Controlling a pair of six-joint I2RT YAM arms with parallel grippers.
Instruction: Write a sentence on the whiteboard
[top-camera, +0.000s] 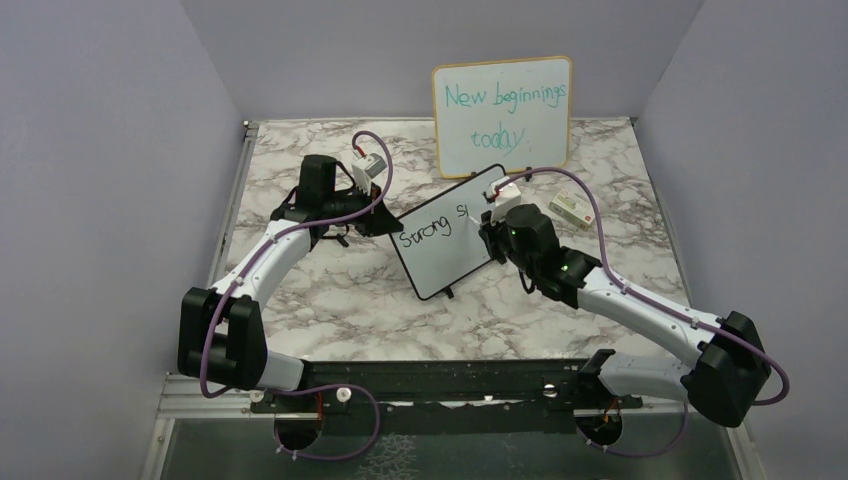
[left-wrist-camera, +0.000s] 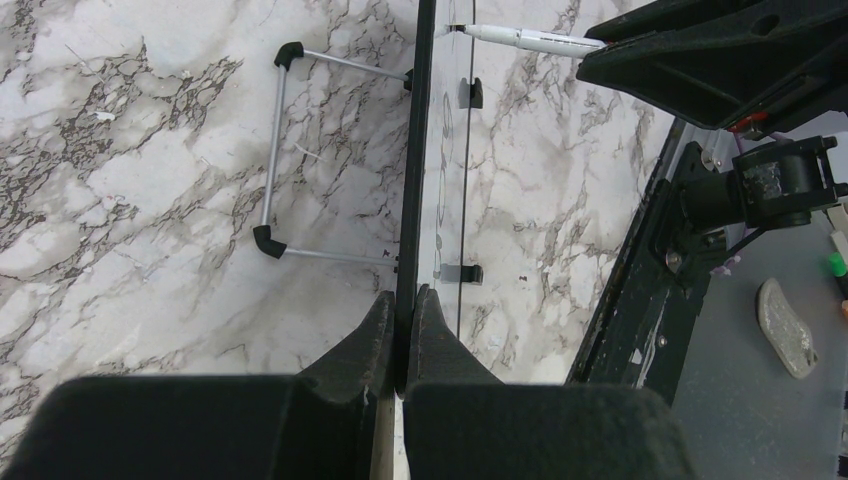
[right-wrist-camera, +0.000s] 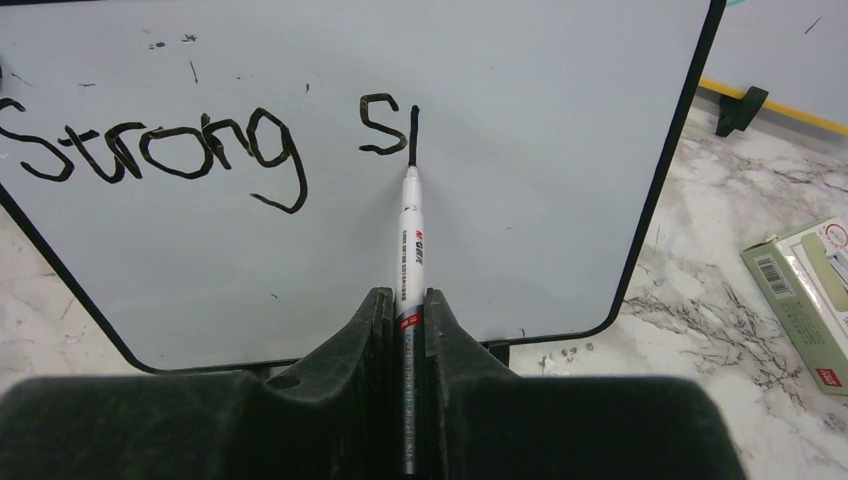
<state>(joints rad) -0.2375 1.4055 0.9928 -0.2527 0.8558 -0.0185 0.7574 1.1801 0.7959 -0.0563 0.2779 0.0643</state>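
The small black-framed whiteboard (top-camera: 441, 262) stands tilted at the table's middle, with "Strong S" and the start of one more stroke in black on it (right-wrist-camera: 520, 220). My left gripper (left-wrist-camera: 405, 300) is shut on the board's left edge, which runs edge-on away from it (left-wrist-camera: 413, 150). My right gripper (right-wrist-camera: 405, 300) is shut on a white marker (right-wrist-camera: 408, 235). The marker's black tip touches the board just right of the "S". From the left wrist the marker (left-wrist-camera: 530, 40) shows meeting the board's face at the far end.
A larger wood-framed board (top-camera: 503, 115) with teal writing stands near the table's back edge. A small green and white box (top-camera: 572, 208) lies right of the whiteboard (right-wrist-camera: 805, 290). The whiteboard's wire stand (left-wrist-camera: 270, 150) rests on the marble behind it.
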